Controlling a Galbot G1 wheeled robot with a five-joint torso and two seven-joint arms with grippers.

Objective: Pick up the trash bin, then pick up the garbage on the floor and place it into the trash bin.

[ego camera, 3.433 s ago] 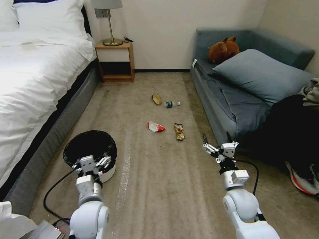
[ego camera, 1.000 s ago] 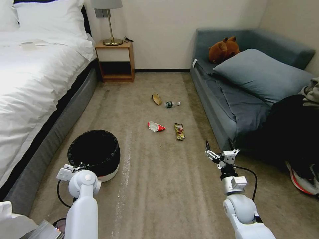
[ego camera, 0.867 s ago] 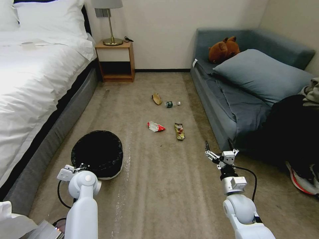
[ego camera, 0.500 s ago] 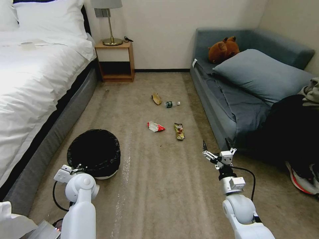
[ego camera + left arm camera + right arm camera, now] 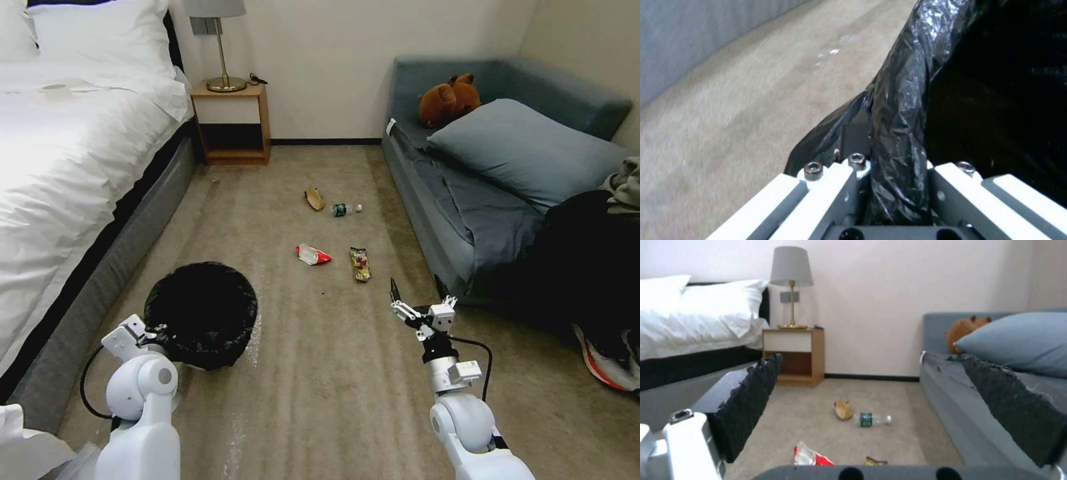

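One trash bin [image 5: 201, 313], four litter pieces [image 5: 313, 254]

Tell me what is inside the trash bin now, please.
The trash bin shows a crinkly black bag lining its rim, which the left gripper clamps between its jaws. No garbage is visible inside; the bottom is too dark to see.

Head camera high; wrist cameras floor-low
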